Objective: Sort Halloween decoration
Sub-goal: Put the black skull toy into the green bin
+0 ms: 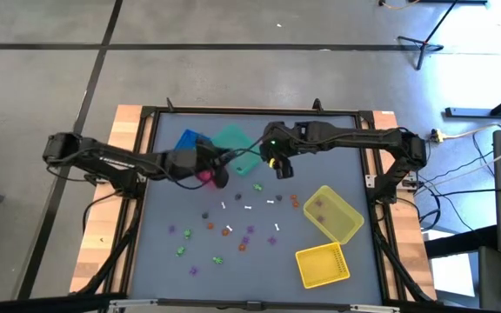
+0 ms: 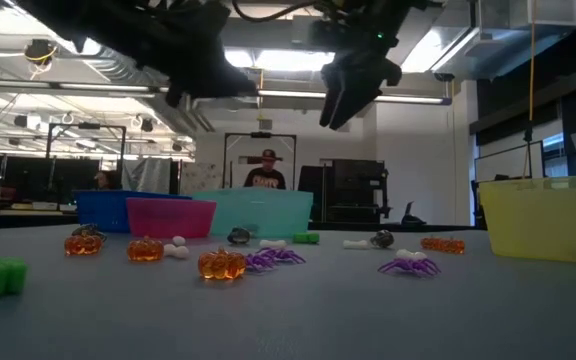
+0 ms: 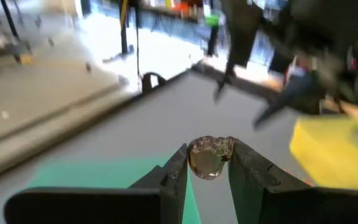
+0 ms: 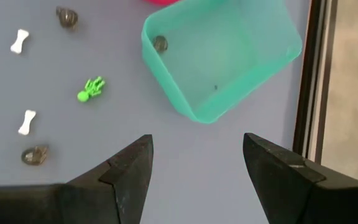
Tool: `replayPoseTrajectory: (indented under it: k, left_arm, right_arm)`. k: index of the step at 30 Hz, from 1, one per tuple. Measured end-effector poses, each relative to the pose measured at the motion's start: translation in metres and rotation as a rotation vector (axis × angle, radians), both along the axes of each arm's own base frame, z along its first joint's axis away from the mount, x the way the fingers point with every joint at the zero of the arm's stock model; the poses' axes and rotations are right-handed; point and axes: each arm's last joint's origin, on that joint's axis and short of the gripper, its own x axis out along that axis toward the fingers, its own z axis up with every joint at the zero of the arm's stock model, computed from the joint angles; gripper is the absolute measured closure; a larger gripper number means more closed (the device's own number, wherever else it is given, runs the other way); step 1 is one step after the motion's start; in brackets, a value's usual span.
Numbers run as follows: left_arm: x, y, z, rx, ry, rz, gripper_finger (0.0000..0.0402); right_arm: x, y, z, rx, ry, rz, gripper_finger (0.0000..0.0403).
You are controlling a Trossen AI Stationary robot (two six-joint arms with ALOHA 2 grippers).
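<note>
Small Halloween decorations lie scattered on the grey table: orange pumpkins [image 2: 221, 264], purple spiders [image 2: 274, 258], white bones [image 4: 27, 121], a green figure [image 4: 92, 89] and dark grey pieces [image 4: 35, 154]. My left gripper [image 1: 221, 174] hovers by the pink bin [image 1: 204, 176] and the teal bin [image 1: 233, 143], shut on a grey-tan trinket [image 3: 209, 157]. My right gripper [image 4: 197, 162] hangs open above the table just right of the teal bin [image 4: 222, 56], touching nothing. One dark trinket [image 4: 160, 43] lies inside that bin. My left gripper pinches the small grey-tan trinket by its two sides [image 3: 194, 163] between its two fingertips. The fingers lie almost level and point toward the table's right. The trinket is lifted clear, with the teal bin [image 3: 104, 174] below the fingers.
A blue bin [image 1: 190, 139] stands at the far left behind the pink one. Two yellow bins [image 1: 333, 213] [image 1: 323, 263] stand at the near right. Loose trinkets cover the table's middle and near part. People stand in the room behind.
</note>
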Motion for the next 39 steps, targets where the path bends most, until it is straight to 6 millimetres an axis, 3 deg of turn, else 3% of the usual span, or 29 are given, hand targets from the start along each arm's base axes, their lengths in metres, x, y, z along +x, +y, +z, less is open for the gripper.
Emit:
replayPoseTrajectory:
  k: [3,8,15,22,33,39]
  left_arm:
    - [0.005,0.011,0.002,0.047,-0.042,0.032,0.0328]
    - [0.015,0.032,-0.011,0.097,-0.019,0.069,0.0326]
    - [0.028,0.056,-0.051,0.067,0.095,0.078,0.0325]
    - [0.033,0.065,-0.084,0.041,0.21,0.098,0.0325]
    - [0.033,0.065,-0.088,0.037,0.221,0.099,0.0323]
    - [0.033,0.066,-0.088,0.004,0.198,0.115,0.0292]
  right_arm:
    - [-0.001,0.0,0.0,0.001,0.007,0.0,0.0155]
    - [0.0,0.0,0.0,0.0,-0.002,0.0,0.0155]
    - [0.001,0.0,0.0,-0.002,-0.013,0.0,0.0155]
    - [0.002,0.0,0.0,-0.002,-0.015,0.0,0.0155]
    - [0.002,0.0,0.0,-0.002,-0.017,0.001,0.0155]
    - [0.002,0.0,0.0,-0.001,-0.017,0.001,0.0155]
